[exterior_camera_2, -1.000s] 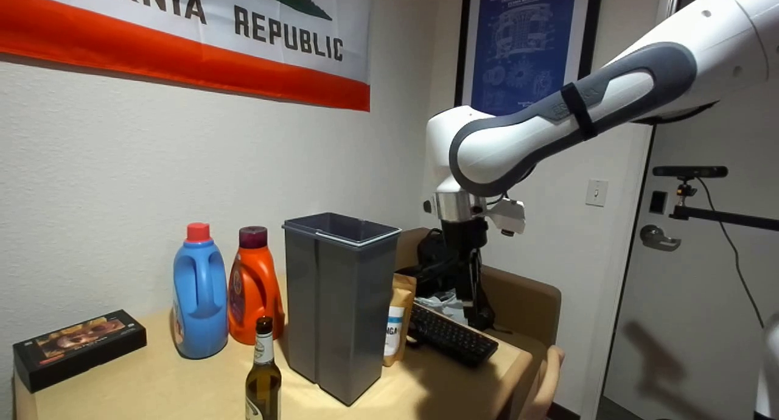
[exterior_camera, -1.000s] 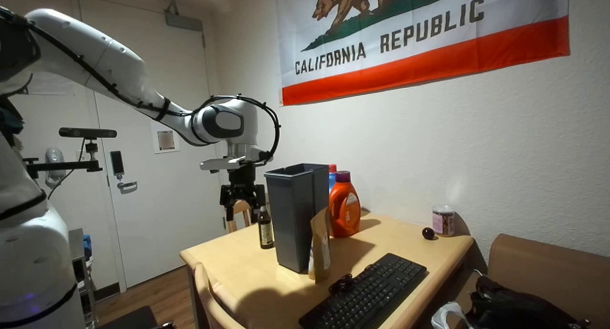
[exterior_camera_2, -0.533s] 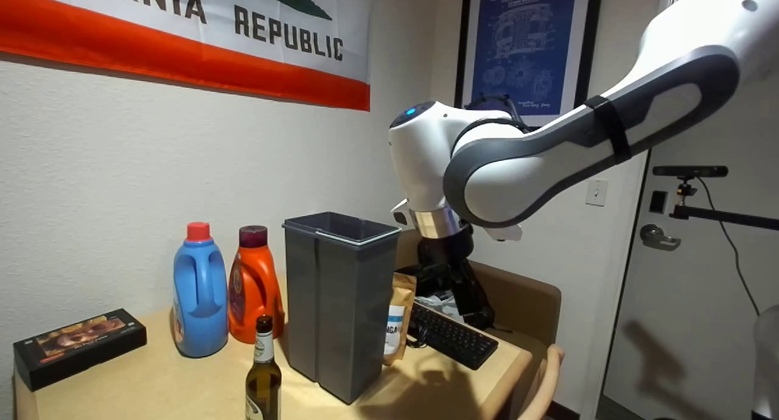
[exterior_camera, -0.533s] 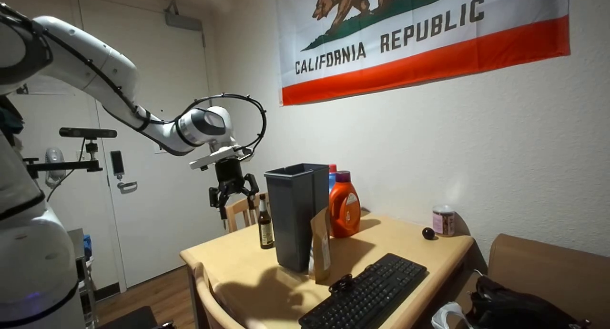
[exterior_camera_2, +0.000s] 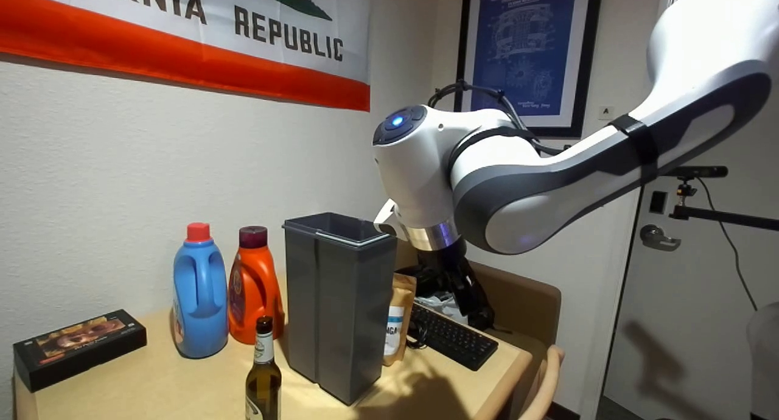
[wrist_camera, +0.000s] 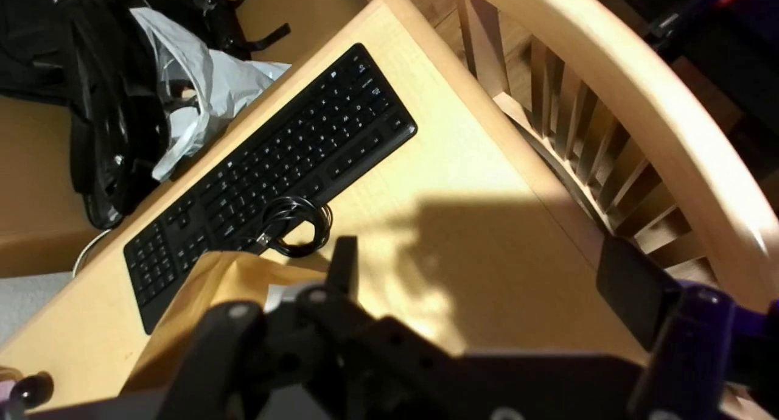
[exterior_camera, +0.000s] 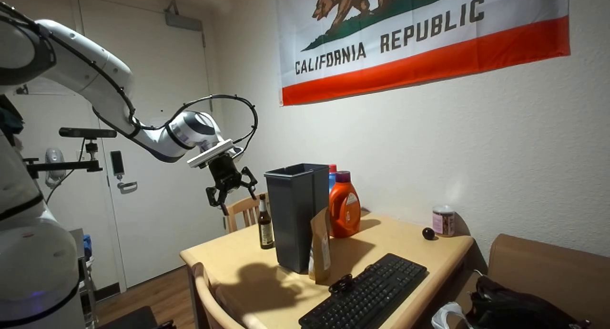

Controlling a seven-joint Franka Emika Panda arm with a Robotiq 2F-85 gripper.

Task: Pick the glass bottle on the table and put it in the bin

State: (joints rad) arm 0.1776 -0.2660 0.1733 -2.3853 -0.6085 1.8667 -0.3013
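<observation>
End effector [exterior_camera: 239,205]: mine, spread, w/ nil held.
Beer bottle [exterior_camera_2: 263,372]: upright, well apart from it, unpicked.
Waste bin [exterior_camera_2: 339,307]: near it; I've prob. pick + drop left.

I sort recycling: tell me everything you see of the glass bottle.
The glass bottle looks translucent amber-brown and narrow-necked, with pale labels on neck and body, dark at the top; whether capped, I can't tell. It stands upright on the table, beside the bin but apart from it; nothing else touches it.
</observation>
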